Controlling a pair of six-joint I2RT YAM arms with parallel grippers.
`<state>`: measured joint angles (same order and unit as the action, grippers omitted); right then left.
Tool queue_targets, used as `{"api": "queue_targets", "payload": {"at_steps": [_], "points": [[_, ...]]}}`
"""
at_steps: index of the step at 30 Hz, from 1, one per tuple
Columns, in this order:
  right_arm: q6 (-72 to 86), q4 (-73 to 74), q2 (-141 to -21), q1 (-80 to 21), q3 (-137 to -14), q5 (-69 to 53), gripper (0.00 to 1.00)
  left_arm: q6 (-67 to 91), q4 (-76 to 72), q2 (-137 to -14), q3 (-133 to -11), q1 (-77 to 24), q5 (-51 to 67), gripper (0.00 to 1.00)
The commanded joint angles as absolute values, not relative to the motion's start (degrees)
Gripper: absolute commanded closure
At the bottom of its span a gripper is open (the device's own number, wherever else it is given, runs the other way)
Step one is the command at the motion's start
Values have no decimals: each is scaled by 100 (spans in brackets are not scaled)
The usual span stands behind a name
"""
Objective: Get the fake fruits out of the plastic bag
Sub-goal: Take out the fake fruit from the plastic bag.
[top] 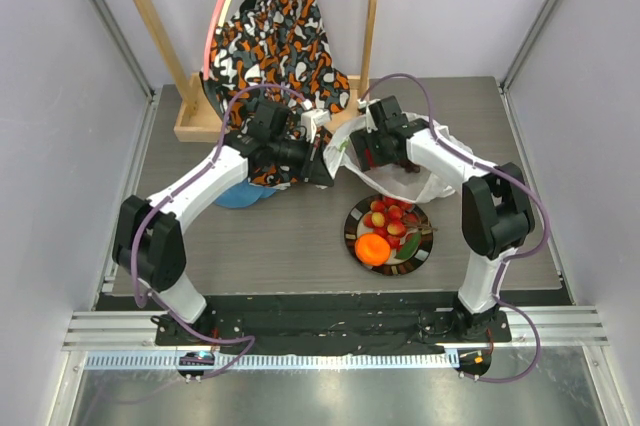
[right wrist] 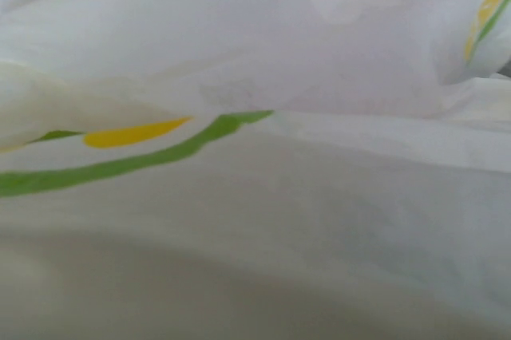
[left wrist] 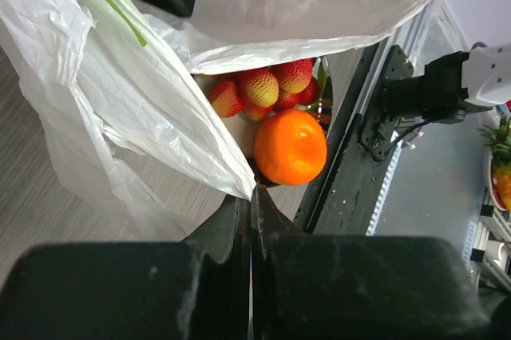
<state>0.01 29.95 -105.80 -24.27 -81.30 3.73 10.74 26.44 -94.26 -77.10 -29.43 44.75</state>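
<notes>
The plastic bag (top: 428,178) lies crumpled at the back right of the table, its mouth toward the middle. My left gripper (top: 325,163) is shut, pinching the bag's edge (left wrist: 231,176) at its fingertips (left wrist: 254,193). My right gripper (top: 372,151) reaches into the bag's mouth. Its fingers are hidden, and white plastic with a green and yellow print (right wrist: 152,152) fills its wrist view. An orange (top: 373,248) (left wrist: 291,147) and several red lychees (top: 392,214) (left wrist: 259,87) rest on a round dark-rimmed plate (top: 431,238) just in front of the bag.
An orange, black and white patterned cloth (top: 280,31) hangs on a wooden stand (top: 200,124) at the back, behind the left arm. A blue cloth (top: 238,196) lies under the left forearm. The table's front rail (top: 330,331) is close to the plate.
</notes>
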Motion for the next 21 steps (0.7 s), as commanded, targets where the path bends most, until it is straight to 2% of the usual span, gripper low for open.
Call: {"api": "queue_targets", "payload": {"at_steps": [1, 4, 10, 13, 14, 19, 21], "points": [[-104, 2663, -10722, -2382, -8673, 905, 18, 730, 2786, -9132, -7682, -2900, 4342, 100], [-228, 2628, -11029, -2373, -8937, 1098, 16, 729, 2786, -9079, -7646, -2892, 4324, 100], [-396, 2575, -11688, -2382, -9298, 1274, 5, 765, 2707, -9079, -7603, -2900, 4342, 100], [-439, 2610, -11847, -2382, -9413, 1266, 5, 765, 2690, -9079, -7629, -2900, 4342, 100], [-474, 2610, -11900, -2373, -9430, 1248, 6, 773, 2689, -9097, -7655, -2892, 4342, 100], [-860, 2838, -11611, -2268, -9755, 723, 43, 809, 2611, -9123, -7743, -2900, 4324, 100], [-1072, 3083, -11269, -2224, -9965, 528, 50, 852, 2540, -9193, -7822, -2900, 4316, 100]]}}
